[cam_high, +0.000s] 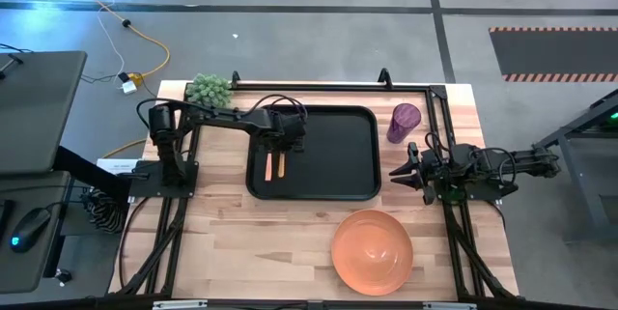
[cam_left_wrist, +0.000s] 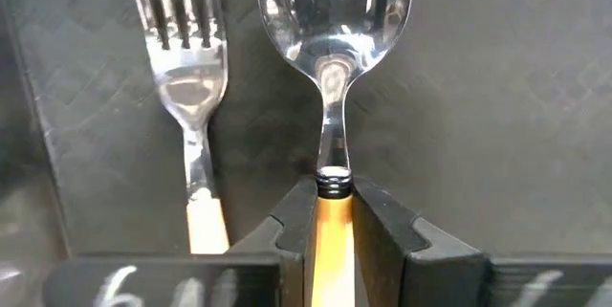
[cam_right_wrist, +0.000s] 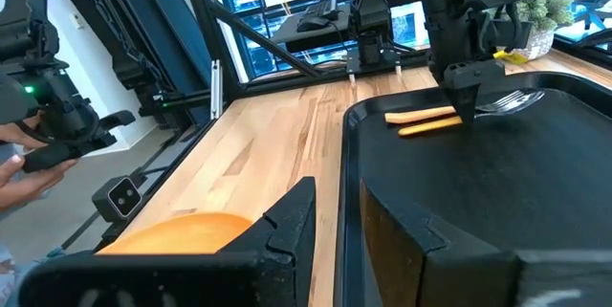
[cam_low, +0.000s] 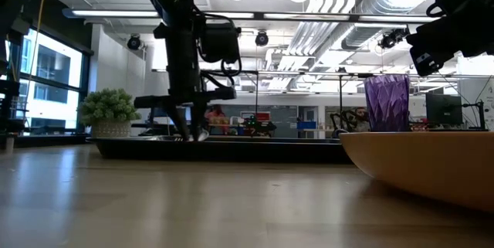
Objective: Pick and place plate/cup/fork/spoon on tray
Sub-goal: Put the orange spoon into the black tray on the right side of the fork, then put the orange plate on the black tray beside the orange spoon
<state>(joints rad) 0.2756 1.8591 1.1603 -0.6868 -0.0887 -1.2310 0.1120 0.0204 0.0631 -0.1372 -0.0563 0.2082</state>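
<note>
The black tray (cam_high: pixel 338 170) lies in the middle of the table. The fork (cam_left_wrist: pixel 186 77) and the spoon (cam_left_wrist: pixel 335 20) lie side by side on its left part, handles toward the near edge. My left gripper (cam_high: pixel 281 144) stands over them, pointing down, shut on the spoon. The purple cup (cam_high: pixel 404 122) stands upright on the table just right of the tray. The orange plate (cam_high: pixel 373 250) rests on the table near the front edge. My right gripper (cam_high: pixel 401 170) is open and empty beside the tray's right edge. My left gripper pinches the spoon's yellow-orange handle (cam_left_wrist: pixel 332 235) between its two fingers, at the end where the handle meets the metal neck. The fingers come from above, pointing down, and lie across the handle. The spoon lies flat on the tray (cam_left_wrist: pixel 497 106), beside the fork.
A potted green plant (cam_high: pixel 210 88) stands at the table's far left corner. Bare wood lies left of the plate and in front of the tray. A person's hand (cam_right_wrist: pixel 24 178) shows beyond the table in the right wrist view.
</note>
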